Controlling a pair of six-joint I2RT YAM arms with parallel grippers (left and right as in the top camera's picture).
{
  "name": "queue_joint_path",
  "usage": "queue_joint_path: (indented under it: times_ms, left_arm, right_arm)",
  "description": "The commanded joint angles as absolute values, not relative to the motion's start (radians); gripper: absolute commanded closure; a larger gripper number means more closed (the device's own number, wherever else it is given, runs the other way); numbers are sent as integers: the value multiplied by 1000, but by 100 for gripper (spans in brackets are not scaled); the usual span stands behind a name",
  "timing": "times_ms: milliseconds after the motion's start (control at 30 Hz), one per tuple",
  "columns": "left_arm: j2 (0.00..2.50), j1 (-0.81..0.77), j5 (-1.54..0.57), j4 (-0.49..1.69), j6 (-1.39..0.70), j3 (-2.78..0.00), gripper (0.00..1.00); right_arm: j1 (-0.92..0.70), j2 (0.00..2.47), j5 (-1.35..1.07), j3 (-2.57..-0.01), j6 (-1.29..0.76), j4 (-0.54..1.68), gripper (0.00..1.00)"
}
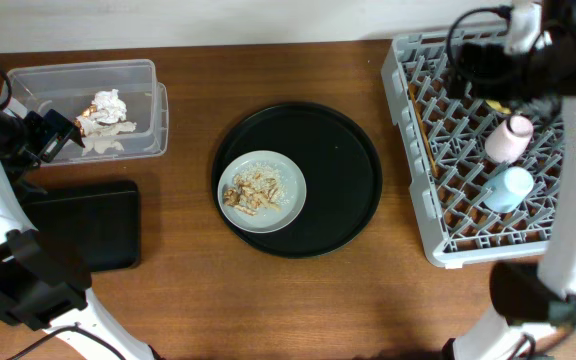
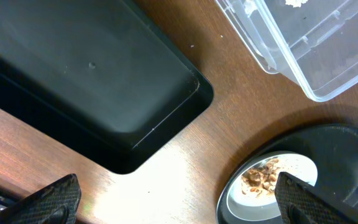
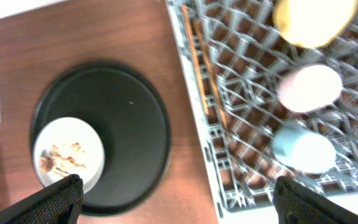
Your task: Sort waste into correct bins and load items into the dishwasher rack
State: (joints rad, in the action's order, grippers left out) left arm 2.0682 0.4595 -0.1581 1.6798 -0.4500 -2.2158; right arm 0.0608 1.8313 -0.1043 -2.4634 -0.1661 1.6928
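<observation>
The clear tub [image 1: 38, 85] holds a white napkin [image 1: 109, 103] and a brownish wrapper [image 1: 96, 124]. The shallow black tray [image 1: 83, 230] lies in front of it. A pale grey plate [image 1: 288, 185] with food scraps [image 1: 251, 190] sits on the round black tray. The grey rack [image 1: 448, 240] holds a pink cup [image 1: 509, 138], a light-blue cup [image 1: 509, 188], chopsticks [image 1: 430, 150] and a partly hidden yellow bowl [image 3: 316, 22]. My left gripper [image 2: 179, 205] is open and empty, high between the black tray [image 2: 86, 74] and the plate [image 2: 291, 168]. My right gripper [image 3: 179, 202] is open and empty above the rack's left edge [image 3: 241, 137].
The large round black tray [image 1: 338, 150] lies mid-table between the bins and the rack. The left arm's base stands at the front left, the right arm's at the front right. Bare wood shows along the table's front edge.
</observation>
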Motion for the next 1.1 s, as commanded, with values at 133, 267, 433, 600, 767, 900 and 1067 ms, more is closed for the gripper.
queue_joint_path:
  times_ms: [133,267,433,600,767,900,1067]
  left_arm:
    - [2032,461,-158,1681,-458,-2212,1]
    - [2032,461,-158,1681,-458,-2212,1]
    - [2032,461,-165,1681,-459,-2212,1]
    - [2032,461,-180,1650,-459,-2212,1]
    - [2032,461,-335,1689,-406,-2208,1]
    - [2032,389,-697,1689,-76,-2206,1]
    - [2032,141,-692,1689,-74,-2201,1]
  right_arm:
    - [221,1790,12,-2215,-245,1699,2]
    - [341,1790,12,-2128,-244,1699,2]
    - [451,1790,12,-2048,-245,1698,2]
    - [486,1790,12,-2032,-244,1694,2]
    - [485,1790,12,-2032,-245,1692,2]
    - [485,1791,12,-2032,-244,1691,2]
    - [485,1790,12,-2032,-244,1691,2]
